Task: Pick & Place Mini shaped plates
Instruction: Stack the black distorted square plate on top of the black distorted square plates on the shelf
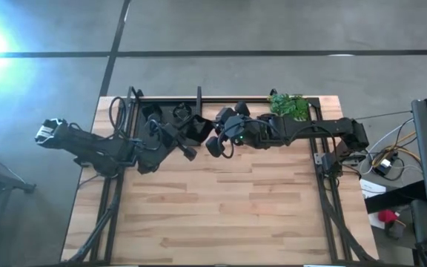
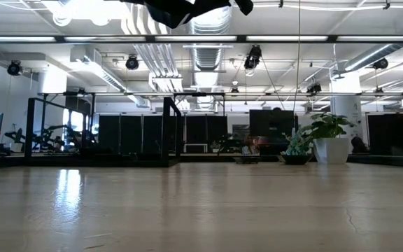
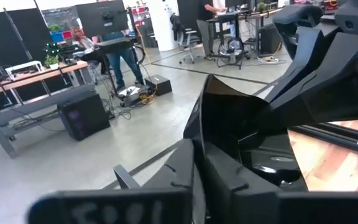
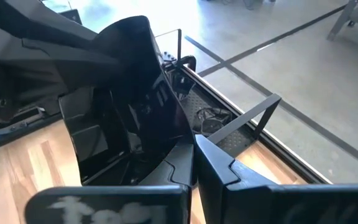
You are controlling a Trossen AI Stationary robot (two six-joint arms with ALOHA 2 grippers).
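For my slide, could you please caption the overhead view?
Two dark arms meet over the far edge of a wooden table, holding a black object between them, beside a green plant.

Both arms are reaching in toward the middle of the far edge of the surface (image 1: 221,200). The left gripper (image 1: 190,153) is coming in from the left and the right gripper (image 1: 213,146) from the right, and they are sitting just beside each other. A tray (image 1: 196,127) is standing tilted between them, with both grippers touching it. A plant (image 1: 289,106) is sitting at the far edge, to the right of the grippers.
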